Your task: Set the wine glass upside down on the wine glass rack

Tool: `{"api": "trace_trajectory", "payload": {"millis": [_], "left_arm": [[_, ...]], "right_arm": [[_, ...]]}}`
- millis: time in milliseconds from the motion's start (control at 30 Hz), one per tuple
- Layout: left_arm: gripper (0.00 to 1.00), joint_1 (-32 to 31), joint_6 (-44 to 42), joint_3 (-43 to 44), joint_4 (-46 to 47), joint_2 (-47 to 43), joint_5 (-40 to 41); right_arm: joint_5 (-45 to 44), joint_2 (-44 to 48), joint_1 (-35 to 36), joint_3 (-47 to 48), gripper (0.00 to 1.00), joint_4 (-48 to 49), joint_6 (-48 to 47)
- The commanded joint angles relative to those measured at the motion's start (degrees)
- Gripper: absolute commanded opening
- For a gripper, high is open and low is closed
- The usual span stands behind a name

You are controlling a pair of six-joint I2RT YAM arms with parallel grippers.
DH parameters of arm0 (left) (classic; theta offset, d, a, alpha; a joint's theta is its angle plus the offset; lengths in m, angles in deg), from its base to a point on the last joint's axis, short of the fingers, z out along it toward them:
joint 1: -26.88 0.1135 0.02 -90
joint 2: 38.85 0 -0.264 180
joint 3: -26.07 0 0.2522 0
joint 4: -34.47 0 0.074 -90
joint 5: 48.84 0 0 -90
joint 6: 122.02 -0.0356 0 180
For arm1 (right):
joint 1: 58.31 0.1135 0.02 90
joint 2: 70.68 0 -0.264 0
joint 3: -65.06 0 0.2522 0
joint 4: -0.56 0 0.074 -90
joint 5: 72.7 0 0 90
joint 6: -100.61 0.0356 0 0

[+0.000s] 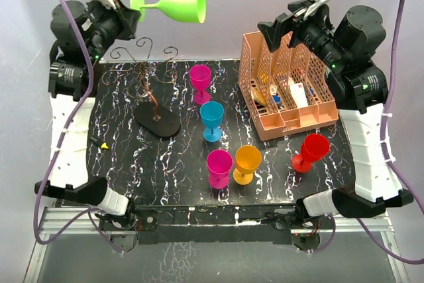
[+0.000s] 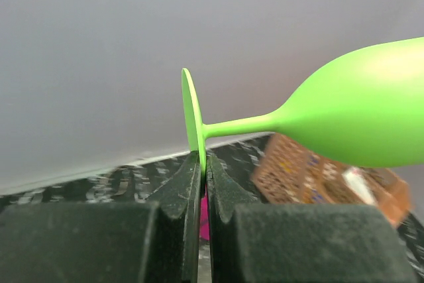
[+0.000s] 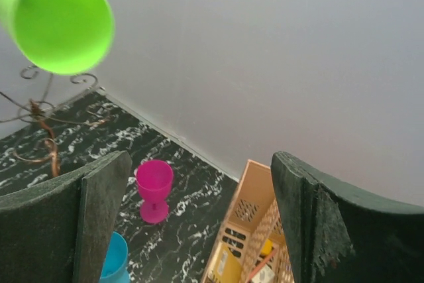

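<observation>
My left gripper (image 1: 134, 6) is shut on the round foot of a green wine glass (image 1: 177, 3) and holds it sideways, high above the back left of the table, bowl pointing right. In the left wrist view the jaws pinch the foot's edge (image 2: 197, 124) and the bowl (image 2: 364, 107) fills the right side. The wine glass rack (image 1: 154, 101), with a black disc base and curled wire arms, stands below the glass. My right gripper (image 1: 278, 28) is open and empty above the peach organizer. The right wrist view shows the green bowl's mouth (image 3: 59, 21) and the rack's wire arms (image 3: 40, 117).
Several cups stand on the black marbled table (image 1: 119, 164): magenta (image 1: 200, 83), blue (image 1: 212, 121), magenta (image 1: 219, 168), orange (image 1: 246, 164), red (image 1: 310, 152). A peach slotted organizer (image 1: 285, 87) with small items sits at the back right. A small yellow piece (image 1: 104, 144) lies at the left.
</observation>
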State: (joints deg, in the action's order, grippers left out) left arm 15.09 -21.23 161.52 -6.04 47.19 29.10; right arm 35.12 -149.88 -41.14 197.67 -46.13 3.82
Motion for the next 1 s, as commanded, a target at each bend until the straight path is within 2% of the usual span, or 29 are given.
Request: {"api": "trace_trajectory", "payload": {"millis": [0,200,467,767,967], "left_arm": [[0.00,1.46,-12.75,3.25,-0.50,-5.08,13.79],[0.00,4.61,-24.04,2.25,0.74,-9.22,24.84],[0.00,10.44,-33.58,-0.35,1.54,-14.08,32.88],[0.00,13.56,-46.96,-5.25,3.59,-17.71,41.70],[0.00,14.01,-59.99,-12.37,8.63,-18.97,47.69]], "right_arm": [[-7.34,0.54,-0.29,-3.31,0.96,1.83,-3.10],[-11.47,0.91,-0.25,-11.78,0.96,3.84,-6.46],[-13.90,2.17,-0.61,-27.15,0.97,10.51,-9.28],[-6.54,0.61,-4.19,-37.09,0.97,14.48,-8.85],[-3.30,1.60,-7.82,-42.42,0.96,17.72,-7.07]]}}
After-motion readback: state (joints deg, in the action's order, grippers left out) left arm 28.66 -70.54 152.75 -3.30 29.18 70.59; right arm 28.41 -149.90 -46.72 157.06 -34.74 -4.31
